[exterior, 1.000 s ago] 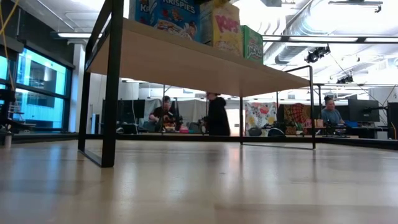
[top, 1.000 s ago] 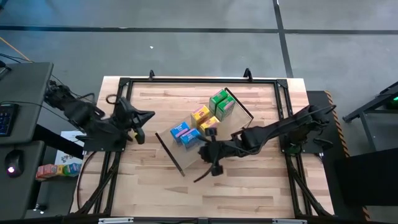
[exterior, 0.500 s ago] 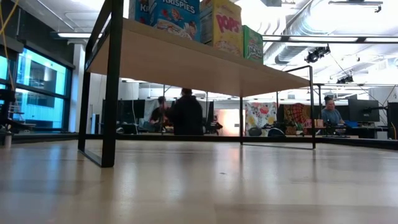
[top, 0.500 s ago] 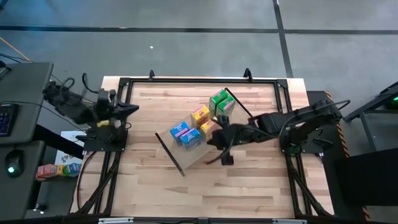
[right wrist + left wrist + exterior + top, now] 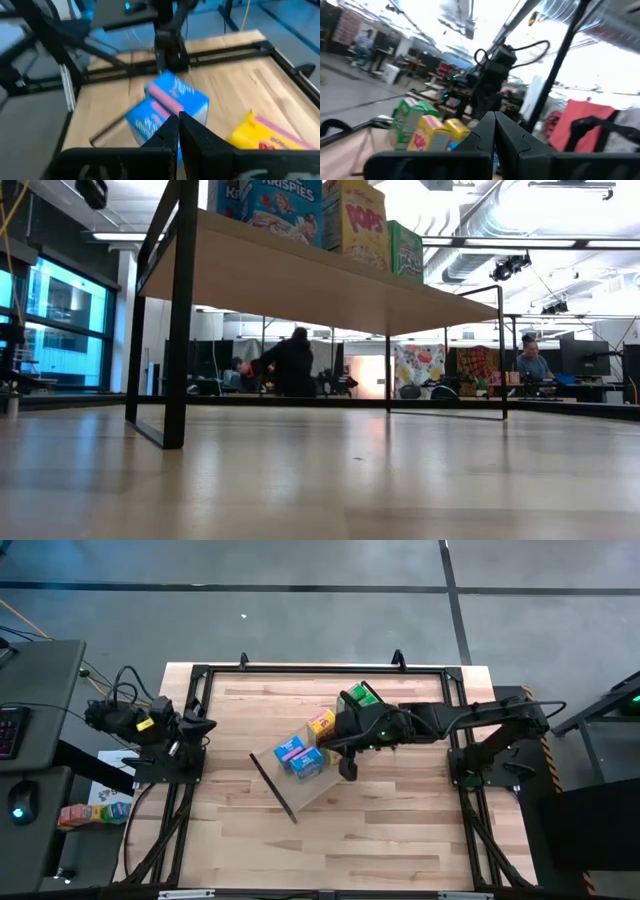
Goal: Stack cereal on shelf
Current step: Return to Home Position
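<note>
Hovering over shelf (image 5: 298, 790), cereal (image 5: 300, 757), right end effector (image 5: 347, 768), left arm (image 5: 150, 730) aside, people (image 5: 290, 365) beyond

1. Blue, pink-banded cereal boxes (image 5: 170, 102) right ahead of the black right end effector (image 5: 178, 131).
2. Beside it, yellow box (image 5: 267, 132); beyond, green pair (image 5: 358, 697).
3. Pale wood shelf (image 5: 315, 790) with dark ends; plank-patterned worktop (image 5: 400, 840).

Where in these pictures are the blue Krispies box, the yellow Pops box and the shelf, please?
blue Krispies box (image 5: 285, 204), low view, on its printed front.
yellow Pops box (image 5: 365, 225), low view, on its printed front.
shelf (image 5: 300, 280), low view, on the underside of the light-wood board.
</note>
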Robot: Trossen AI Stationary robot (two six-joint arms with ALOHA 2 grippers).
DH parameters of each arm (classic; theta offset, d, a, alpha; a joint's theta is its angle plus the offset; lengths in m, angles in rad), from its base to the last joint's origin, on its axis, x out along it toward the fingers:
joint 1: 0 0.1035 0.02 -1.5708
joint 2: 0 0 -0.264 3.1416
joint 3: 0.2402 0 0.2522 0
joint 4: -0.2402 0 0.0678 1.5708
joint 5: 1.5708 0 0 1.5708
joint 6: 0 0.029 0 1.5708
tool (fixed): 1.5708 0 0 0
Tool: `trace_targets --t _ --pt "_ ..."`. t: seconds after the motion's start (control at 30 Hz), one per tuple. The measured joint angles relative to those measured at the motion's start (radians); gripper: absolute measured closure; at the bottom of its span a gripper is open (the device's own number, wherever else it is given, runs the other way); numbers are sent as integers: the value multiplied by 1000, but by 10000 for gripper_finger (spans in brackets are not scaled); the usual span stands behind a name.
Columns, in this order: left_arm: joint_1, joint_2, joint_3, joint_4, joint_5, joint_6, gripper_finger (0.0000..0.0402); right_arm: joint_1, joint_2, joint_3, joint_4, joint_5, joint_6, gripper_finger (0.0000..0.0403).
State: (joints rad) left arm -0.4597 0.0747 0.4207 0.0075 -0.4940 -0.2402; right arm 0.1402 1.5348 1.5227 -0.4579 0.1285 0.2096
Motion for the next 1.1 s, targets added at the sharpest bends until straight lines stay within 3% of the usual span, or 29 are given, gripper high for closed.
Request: trace_targets --t 0.27,0.47,0.6,0.87,1.1 --pt "83 -66 -144 24 170 -135 401 -39 -6 0 83 -7 18 403" --pt "134 -67 -268 206 238 -138 401 -68 -5 0 82 -55 51 403" --pt "185 -67 -329 238 286 -181 401 -87 -19 0 83 -107 78 403" --pt "314 -69 -410 269 407 -267 401 -95 -91 0 65 -104 20 403" --pt "379 -70 -409 229 496 -282 401 -95 -152 0 -24 -76 18 403"
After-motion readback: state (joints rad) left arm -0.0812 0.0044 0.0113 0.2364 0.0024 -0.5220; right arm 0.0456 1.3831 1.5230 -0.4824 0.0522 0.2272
